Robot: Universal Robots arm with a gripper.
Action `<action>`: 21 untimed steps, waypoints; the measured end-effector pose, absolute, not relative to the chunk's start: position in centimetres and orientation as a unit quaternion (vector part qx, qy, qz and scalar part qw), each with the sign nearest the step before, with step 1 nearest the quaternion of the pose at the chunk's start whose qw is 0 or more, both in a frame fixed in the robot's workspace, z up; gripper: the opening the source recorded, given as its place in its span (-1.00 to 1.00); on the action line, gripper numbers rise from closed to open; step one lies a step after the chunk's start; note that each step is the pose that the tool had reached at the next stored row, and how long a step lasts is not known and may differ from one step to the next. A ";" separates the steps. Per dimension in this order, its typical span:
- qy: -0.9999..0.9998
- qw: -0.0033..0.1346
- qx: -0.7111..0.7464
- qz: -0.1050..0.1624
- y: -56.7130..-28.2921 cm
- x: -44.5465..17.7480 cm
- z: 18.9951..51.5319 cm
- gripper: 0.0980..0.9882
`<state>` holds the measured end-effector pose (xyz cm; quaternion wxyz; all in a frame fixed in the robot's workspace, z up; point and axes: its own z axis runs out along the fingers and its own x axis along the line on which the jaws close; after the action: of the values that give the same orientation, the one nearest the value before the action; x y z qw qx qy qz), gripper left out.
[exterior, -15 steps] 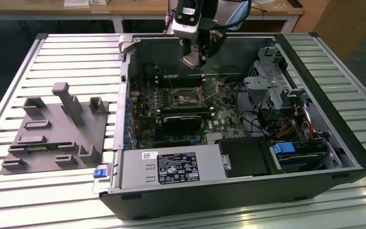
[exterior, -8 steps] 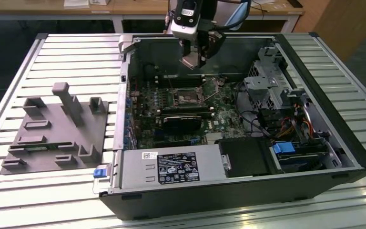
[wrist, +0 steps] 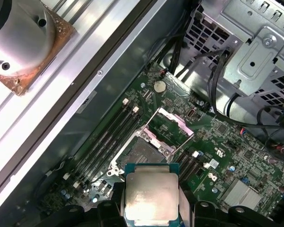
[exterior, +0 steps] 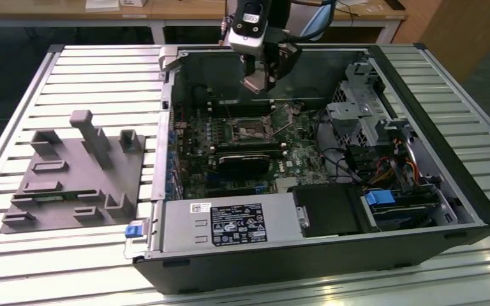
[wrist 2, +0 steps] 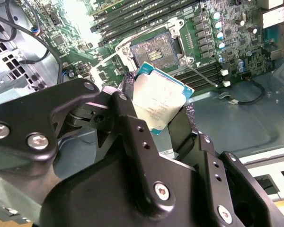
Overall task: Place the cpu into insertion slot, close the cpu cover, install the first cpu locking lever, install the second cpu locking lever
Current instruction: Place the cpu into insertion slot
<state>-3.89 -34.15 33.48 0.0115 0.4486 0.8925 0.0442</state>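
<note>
My gripper [exterior: 258, 86] hangs over the back of the open computer case, shut on the cpu [wrist 2: 158, 101], a flat silver-grey square chip with a green edge. In the first wrist view the cpu [wrist: 150, 198] sits between the two black fingers [wrist: 114, 201], a little way short of the insertion slot [wrist: 143, 153] and above it. The insertion slot [wrist 2: 156, 49] lies bare, its dark contact field showing inside a silvery rim. The cpu cover [wrist: 173, 122] stands flipped open on the far side of the slot, and thin wire levers [wrist: 183, 144] stick up beside it. In the exterior view the slot [exterior: 249, 131] is below the gripper.
Long memory slots [wrist: 109, 137] run beside the socket. A black block [exterior: 245, 160] sits just in front of it. A metal drive cage [exterior: 360, 115] and cables [exterior: 356, 167] fill the case's right side in the exterior view. A power supply [exterior: 228, 224] is at the front. A grey fixture [exterior: 74, 172] lies on the slatted table.
</note>
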 end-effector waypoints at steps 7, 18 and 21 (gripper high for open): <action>0.893 0.011 0.449 0.043 -34.1 -3.9 33.3 -0.01; 0.893 0.011 0.449 0.043 -34.1 -3.9 33.0 -0.01; 0.893 0.011 0.449 0.043 -34.1 -3.9 32.9 -0.01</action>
<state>-3.90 -34.15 32.88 0.0109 0.4488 0.8925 0.0432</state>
